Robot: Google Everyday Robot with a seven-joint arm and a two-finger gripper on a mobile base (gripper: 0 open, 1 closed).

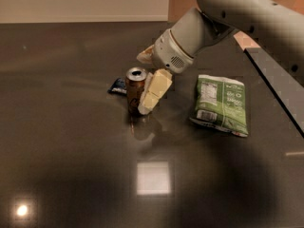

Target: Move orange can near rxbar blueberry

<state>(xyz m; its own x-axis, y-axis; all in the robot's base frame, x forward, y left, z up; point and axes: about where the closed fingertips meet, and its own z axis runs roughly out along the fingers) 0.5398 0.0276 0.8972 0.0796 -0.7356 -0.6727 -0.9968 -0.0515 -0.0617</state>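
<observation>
The orange can (135, 90) stands upright on the dark table (71, 141), brownish-orange with a silver top. The rxbar blueberry (117, 85), a small dark blue wrapper, lies flat just behind and to the left of the can, partly hidden by it. My gripper (144, 90) reaches down from the upper right. It is right at the can, with its cream-coloured part against the can's right side. The can's base rests on the table.
A green snack bag (221, 103) lies flat to the right of the can. The white arm (237, 13) crosses the upper right. A table edge or ledge (280, 89) runs diagonally at the far right. Light glare (153, 177) shows on the near table.
</observation>
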